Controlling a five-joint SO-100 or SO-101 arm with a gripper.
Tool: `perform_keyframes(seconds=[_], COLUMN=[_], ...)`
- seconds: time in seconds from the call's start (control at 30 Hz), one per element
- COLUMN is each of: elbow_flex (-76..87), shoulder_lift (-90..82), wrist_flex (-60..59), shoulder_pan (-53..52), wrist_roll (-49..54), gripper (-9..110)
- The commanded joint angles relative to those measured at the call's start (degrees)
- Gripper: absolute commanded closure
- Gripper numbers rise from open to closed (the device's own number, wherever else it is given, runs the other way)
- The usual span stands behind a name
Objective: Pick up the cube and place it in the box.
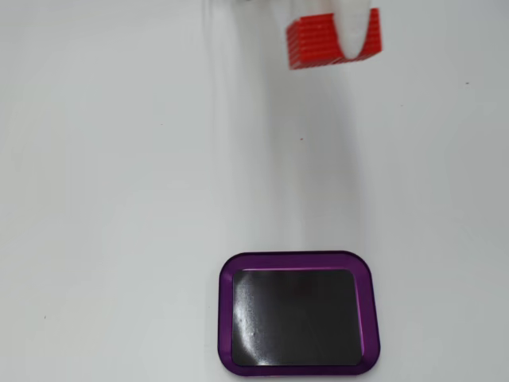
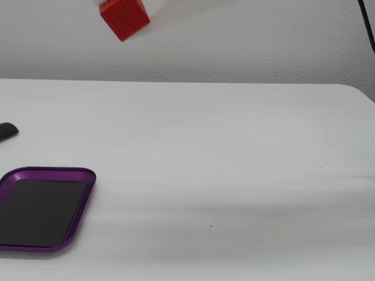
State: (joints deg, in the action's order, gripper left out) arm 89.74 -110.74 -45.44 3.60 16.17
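Overall, the white table lies bare around the box, whose purple rim sits at the bottom edge in one fixed view and at the lower left in the other. High above, the cube hangs in the air, well apart from the box. One white finger of the gripper crosses its face; the grip looks clamped on it, blurred.

text: none readable | labels: none (cube and box bear no markings)
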Motion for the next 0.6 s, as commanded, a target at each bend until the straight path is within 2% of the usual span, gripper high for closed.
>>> perform_keyframes(seconds=[0.0,0.1,0.2,0.57], elbow_flex=[5.10,12.30,14.06,-4.48], shoulder_lift=[-2.29,2.29,9.93,34.01], wrist_flex=[11.07,26.54,34.45,33.66], shoulder_pan=[-5.54,-9.32,-9.67,-9.40], wrist_roll=[6.06,7.21,7.12,6.59], gripper=[102,102,102,102])
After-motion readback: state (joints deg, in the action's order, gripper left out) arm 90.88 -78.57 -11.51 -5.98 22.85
